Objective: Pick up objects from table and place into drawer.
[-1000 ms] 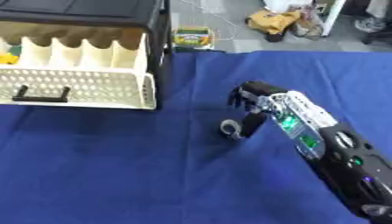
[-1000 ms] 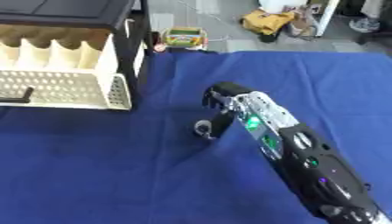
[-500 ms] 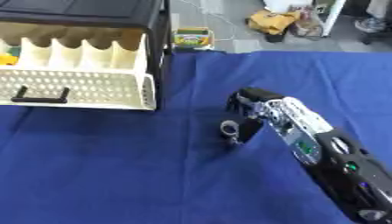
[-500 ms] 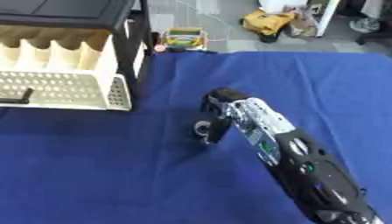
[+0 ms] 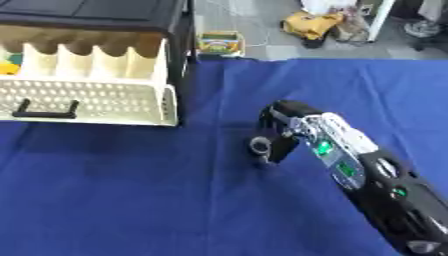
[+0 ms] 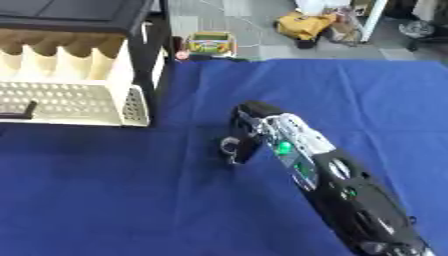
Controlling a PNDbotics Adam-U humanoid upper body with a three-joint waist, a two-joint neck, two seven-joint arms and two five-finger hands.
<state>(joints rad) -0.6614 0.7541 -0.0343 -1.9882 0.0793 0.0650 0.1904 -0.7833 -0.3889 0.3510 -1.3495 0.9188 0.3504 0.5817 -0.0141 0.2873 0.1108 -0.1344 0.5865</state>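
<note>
Fingers (image 5: 282,146) of the right hand (image 5: 293,127) curl down around a small ring-shaped object (image 5: 260,146) on the blue table (image 5: 131,190), with the open drawer (image 5: 87,100) well off to their left.

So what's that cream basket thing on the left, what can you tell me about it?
It is a drawer, pulled out of a black cabinet and standing open on the blue cloth. It looks like cream plastic, with a front wall full of small holes and a dark handle. Upright dividers split the inside into compartments. Something yellow shows in the leftmost one. The robot hand is well apart from it.
</note>
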